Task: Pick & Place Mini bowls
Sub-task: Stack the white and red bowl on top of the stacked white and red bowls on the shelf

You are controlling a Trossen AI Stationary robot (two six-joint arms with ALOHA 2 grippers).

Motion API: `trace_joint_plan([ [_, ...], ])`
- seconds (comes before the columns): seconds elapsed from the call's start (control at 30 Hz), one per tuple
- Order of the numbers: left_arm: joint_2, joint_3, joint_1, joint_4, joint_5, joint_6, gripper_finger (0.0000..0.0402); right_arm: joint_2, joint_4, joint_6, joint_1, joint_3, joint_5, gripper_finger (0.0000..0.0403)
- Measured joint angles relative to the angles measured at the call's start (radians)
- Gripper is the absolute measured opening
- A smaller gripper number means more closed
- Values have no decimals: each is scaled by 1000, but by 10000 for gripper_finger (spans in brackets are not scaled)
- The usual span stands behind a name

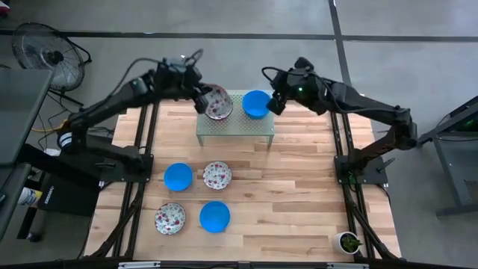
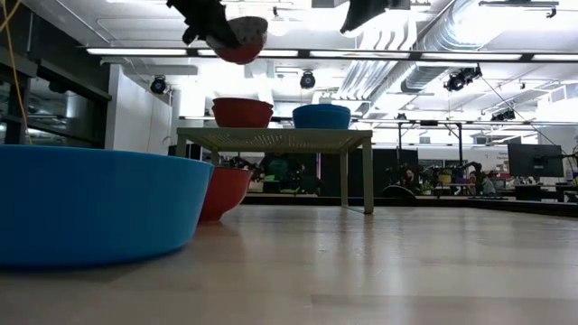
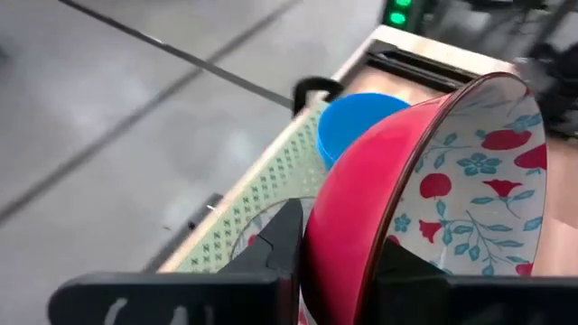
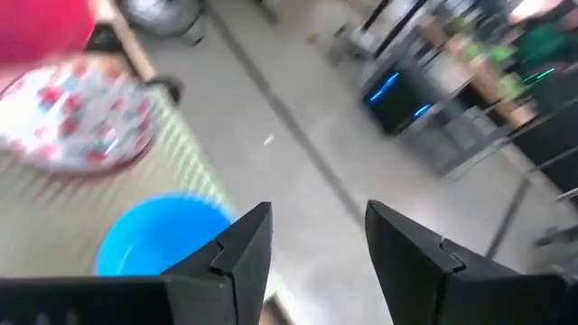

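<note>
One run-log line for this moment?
left hand: holds floral bowl above rack | right hand: open over blue bowl

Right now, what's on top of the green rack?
On the rack: a blue bowl and a floral bowl. The left gripper holds another floral bowl above it, covering the one below from overhead.

even overhead ceiling-strip light, soft shadows, blurred right wrist view, defocused foreground

Two dark arms, jointed tubular links, black cables looping at wrists. Left gripper (image 3: 336,262): matte black angular fingers on flat black crossbar. Right gripper (image 4: 318,242): same black wedge fingers. Green light behind right fingers.
</note>
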State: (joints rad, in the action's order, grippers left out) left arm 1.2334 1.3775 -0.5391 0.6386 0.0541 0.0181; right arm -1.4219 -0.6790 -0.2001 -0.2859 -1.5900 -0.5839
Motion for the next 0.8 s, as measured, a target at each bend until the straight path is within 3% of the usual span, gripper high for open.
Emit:
trace_joint_plan([
  [0.17, 35, 62, -127, 107, -197, -25, 31, 31, -145, 69, -60, 1, 108, 164],
  [0.37, 93, 66, -218, 99, -373, 7, 31, 29, -248, 69, -96, 1, 210, 163],
  [0.8, 215, 65, -267, 125, -507, 158, 31, 30, -350, 62, -134, 1, 282, 163],
])
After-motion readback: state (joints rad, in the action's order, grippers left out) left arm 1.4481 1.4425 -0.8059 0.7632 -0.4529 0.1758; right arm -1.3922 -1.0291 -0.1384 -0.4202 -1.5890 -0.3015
